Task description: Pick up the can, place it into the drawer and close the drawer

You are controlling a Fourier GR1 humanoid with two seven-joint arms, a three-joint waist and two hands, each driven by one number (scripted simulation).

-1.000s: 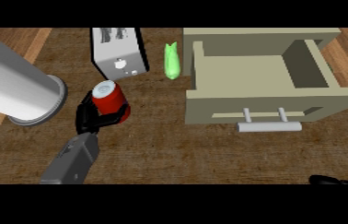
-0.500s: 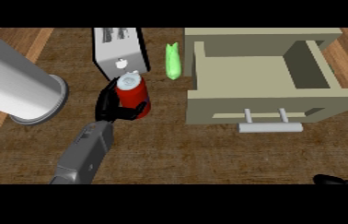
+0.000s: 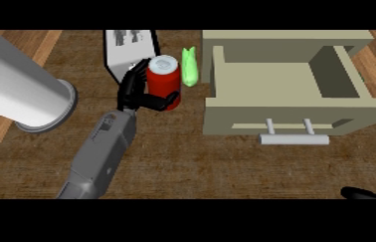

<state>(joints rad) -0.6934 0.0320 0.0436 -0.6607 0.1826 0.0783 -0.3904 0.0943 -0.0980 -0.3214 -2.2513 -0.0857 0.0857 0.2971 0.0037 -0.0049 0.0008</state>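
**Can in left hand, drawer wall ahead: risk notes**

While I hold the arm here, I log what the head view, my only view, gives me. My left hand (image 3: 141,94) has its fingers curled round the red can (image 3: 163,81), clamped on the lower part of its body; the silver top shows above the fingers and the can stands roughly upright. It sits left of the open drawer (image 3: 283,81), with the green object (image 3: 190,66) between can and drawer wall. A white appliance (image 3: 131,49) lies just behind the hand, and a large grey cylinder (image 3: 33,94) is off to the left. Of my right hand (image 3: 358,192) only a dark tip shows at the lower right edge; I cannot tell how its fingers stand.

Risks as I judge them:
- Height. From this steep angle I cannot tell how high the can rides above the counter (image 3: 220,166). Carried too low to the right, it would strike the drawer's near side wall or sweep the green object along.
- Grip position. The fingers sit low on the can; a sideways knock could tip it in the hand.
- Closing. The drawer handle (image 3: 294,139) faces me; pushing off-centre may skew the drawer rather than slide it shut.
- Elbow clearance near the grey cylinder is uncertain.
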